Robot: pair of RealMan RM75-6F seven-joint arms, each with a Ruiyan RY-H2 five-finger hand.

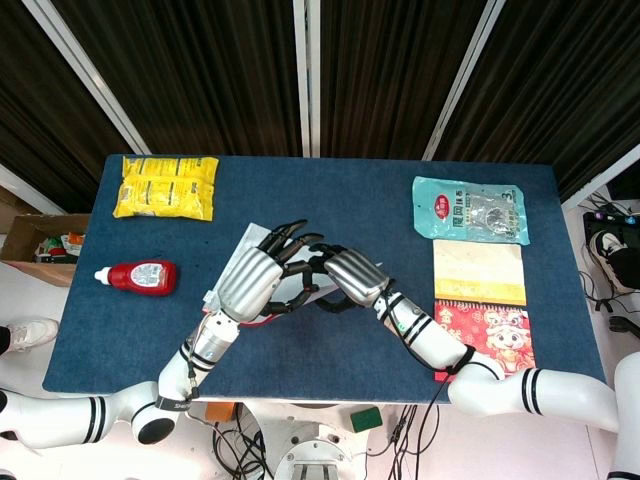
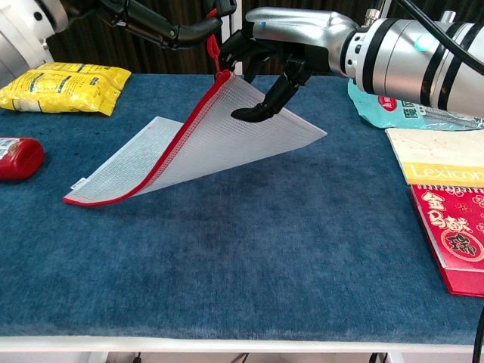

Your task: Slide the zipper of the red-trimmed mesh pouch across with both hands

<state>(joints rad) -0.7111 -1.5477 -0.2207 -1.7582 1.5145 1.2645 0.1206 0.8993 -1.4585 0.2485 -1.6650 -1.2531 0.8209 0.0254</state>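
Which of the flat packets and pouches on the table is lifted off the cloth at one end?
The red-trimmed mesh pouch: both hands hold its zipper end up while its far corner rests on the cloth. The yellow packet and teal packet lie flat.

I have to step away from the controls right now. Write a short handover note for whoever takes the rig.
Left hand: fingers at the pouch's raised top corner, by the red zipper pull; the exact pinch is hard to see.
Right hand: on the same raised corner, one fingertip pressing the mesh below the red trim.
Mesh pouch: lifted at one corner, its far lower-left corner resting on the blue table.
Done: both hands at the pouch, corner lifted.
Left: I cannot tell how far the zipper has travelled; slide it along the red edge.
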